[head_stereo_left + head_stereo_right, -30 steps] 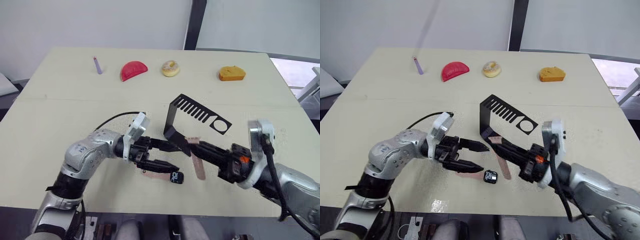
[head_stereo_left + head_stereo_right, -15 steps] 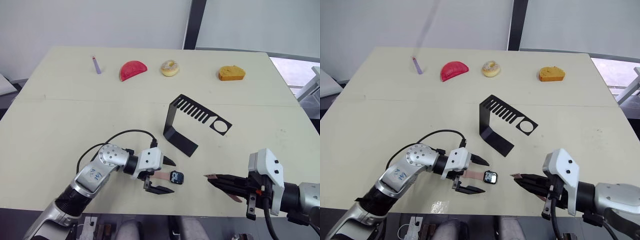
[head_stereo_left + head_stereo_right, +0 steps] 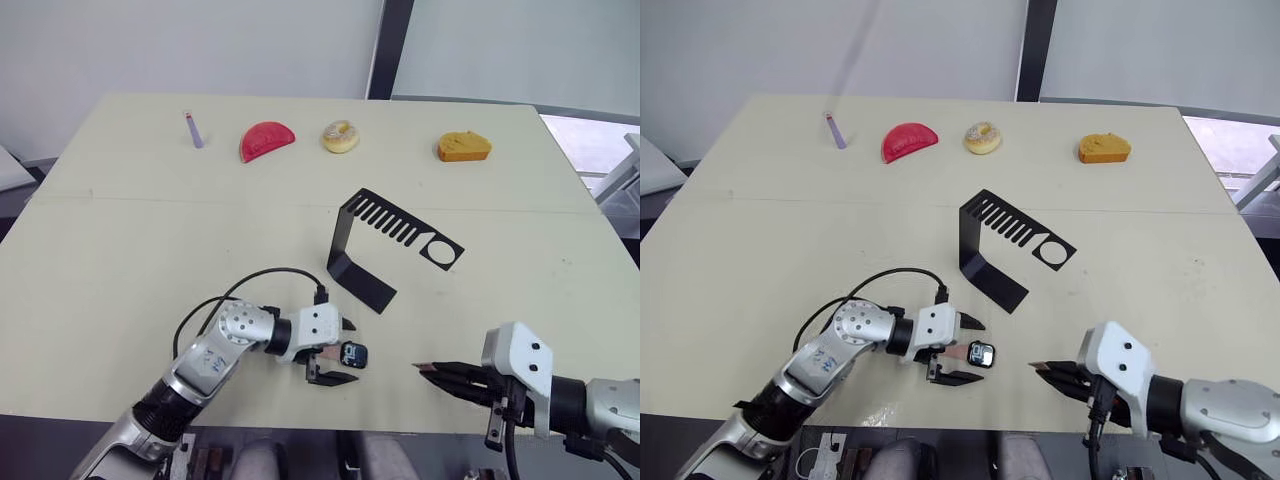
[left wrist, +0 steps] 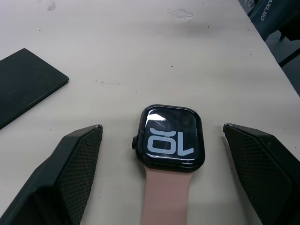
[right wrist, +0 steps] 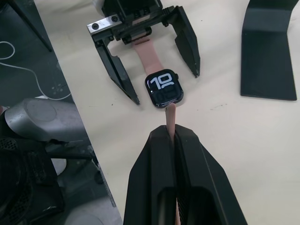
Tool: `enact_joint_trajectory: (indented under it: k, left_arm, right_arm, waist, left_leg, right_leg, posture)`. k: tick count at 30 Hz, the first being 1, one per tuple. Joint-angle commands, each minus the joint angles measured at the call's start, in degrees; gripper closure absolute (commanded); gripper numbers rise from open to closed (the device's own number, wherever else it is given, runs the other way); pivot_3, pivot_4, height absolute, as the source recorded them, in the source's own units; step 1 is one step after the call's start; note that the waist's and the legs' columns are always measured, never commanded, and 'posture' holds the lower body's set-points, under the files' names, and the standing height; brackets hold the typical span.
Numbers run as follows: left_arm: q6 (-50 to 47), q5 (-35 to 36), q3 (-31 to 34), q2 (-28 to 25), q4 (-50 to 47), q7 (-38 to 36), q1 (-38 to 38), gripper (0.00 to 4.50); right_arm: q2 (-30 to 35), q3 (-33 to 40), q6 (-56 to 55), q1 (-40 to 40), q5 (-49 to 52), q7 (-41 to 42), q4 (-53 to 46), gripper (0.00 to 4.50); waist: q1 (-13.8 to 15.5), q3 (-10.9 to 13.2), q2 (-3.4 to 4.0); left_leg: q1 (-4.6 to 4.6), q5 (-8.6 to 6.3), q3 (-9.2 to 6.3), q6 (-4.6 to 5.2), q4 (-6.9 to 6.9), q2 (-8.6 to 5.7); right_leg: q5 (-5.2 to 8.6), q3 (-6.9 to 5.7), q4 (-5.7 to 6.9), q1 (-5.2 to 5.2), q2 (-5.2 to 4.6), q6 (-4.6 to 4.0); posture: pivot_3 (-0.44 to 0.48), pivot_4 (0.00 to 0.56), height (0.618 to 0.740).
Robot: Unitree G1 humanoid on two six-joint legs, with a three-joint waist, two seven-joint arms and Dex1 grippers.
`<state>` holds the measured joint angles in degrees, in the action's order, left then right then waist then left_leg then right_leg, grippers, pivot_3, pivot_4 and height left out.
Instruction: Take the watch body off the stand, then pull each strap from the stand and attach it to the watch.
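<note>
Watch body (image 4: 170,137) flat between spread left gripper (image 4: 168,154) fingers, apparently untouched.

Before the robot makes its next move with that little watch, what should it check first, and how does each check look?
1. Watch body off the stand: ok, it lies flat on the table, screen up.
2. First strap joined to the watch: ok, it meets the case edge on the left gripper's side.
3. Left gripper open around the watch: ok, one finger on each side, not touching it.
4. Second strap held: ok, the right gripper is shut on it.
5. Second strap lined up with the free edge: cannot tell; its tip points at the case, still apart.
6. Stand out of the way: ok, farther back on the table.
</note>
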<state>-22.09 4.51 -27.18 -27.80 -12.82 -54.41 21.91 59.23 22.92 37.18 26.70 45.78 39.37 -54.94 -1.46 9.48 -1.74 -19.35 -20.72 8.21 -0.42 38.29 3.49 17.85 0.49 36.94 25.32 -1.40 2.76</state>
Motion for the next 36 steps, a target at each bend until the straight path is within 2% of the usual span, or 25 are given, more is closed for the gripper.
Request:
enact_joint_trajectory:
  k: [1, 3, 24, 25, 27, 31, 36]
  left_arm:
    - [0.04, -0.40, -0.05, 0.30, -1.08, 0.24, 0.02, 0.91]
    - [-1.02, -0.18, -0.43, 0.07, -1.28, -0.58, 0.00, 1.84]
    - [-5.34, -1.67, -1.03, 1.59, -2.28, 1.90, -0.60, 1.84]
    - [-5.54, -1.59, -1.04, 1.76, -2.32, 2.11, -0.67, 2.38]
    - [-6.33, -1.19, -0.99, 2.08, -2.24, 2.21, -0.64, 2.90]
    - [-15.31, 3.96, 1.53, 4.27, -1.88, 1.29, 1.45, 2.90]
    - [-36.59, 16.87, 6.84, 4.11, -1.19, -3.98, 6.92, 2.90]
  right_arm:
    - [-0.83, 0.37, -0.99, -0.01, -0.50, 1.24, -3.76, 4.50]
    - [-1.15, 0.19, -0.80, 0.03, -0.52, 1.18, -3.79, 4.50]
    - [-2.84, -0.18, 1.29, -2.11, 1.04, 0.04, -3.37, 4.50]
    - [-2.78, -0.13, 1.24, -2.13, 0.80, 0.12, -3.42, 4.50]
    - [-2.64, -0.19, 1.05, -2.30, 0.19, 0.18, -3.47, 4.50]
    - [-2.72, -0.84, 0.16, -3.40, -2.63, -0.32, -3.41, 4.50]
    - [-3.37, -4.21, -1.22, -5.81, -8.11, -3.04, -4.74, 4.50]
  waist:
    - [-0.01, 0.00, 0.00]
    - [0.02, 0.00, 0.00]
    - [0.06, -0.03, -0.01]
    - [0.07, -0.03, -0.01]
    - [0.08, -0.03, -0.01]
    - [0.15, -0.04, -0.02]
    - [-0.03, -0.03, -0.02]
  left_leg:
    - [0.01, 0.00, 0.01, 0.00, 0.00, 0.00]
    - [0.02, 0.00, 0.02, 0.00, 0.00, 0.00]
    - [0.18, 0.00, 0.01, 0.01, 0.06, -0.02]
    - [0.19, 0.00, 0.01, 0.01, 0.06, -0.02]
    - [0.18, 0.00, 0.01, 0.01, 0.08, -0.02]
    - [0.18, -0.01, 0.00, 0.02, 0.14, -0.02]
    - [0.13, -0.02, -0.04, 0.03, 0.34, -0.02]
  right_leg:
    - [0.00, 0.01, 0.01, 0.00, 0.00, 0.00]
    - [0.00, 0.01, 0.03, 0.00, 0.00, 0.00]
    - [0.00, 0.00, 0.05, -0.21, 0.00, 0.00]
    - [0.00, 0.00, 0.05, -0.22, 0.00, 0.00]
    - [0.00, 0.00, 0.05, -0.23, 0.00, 0.00]
    - [0.00, -0.01, 0.06, -0.24, 0.00, 0.01]
    - [0.00, -0.04, 0.16, -0.23, 0.02, 0.01]
  posture:
    - [0.000, 0.150, 0.737]
    - [0.000, 0.150, 0.737]
    - [0.000, 0.150, 0.737]
    - [0.000, 0.150, 0.737]
    - [0.000, 0.150, 0.737]
    - [0.000, 0.150, 0.737]
    - [0.000, 0.150, 0.737]
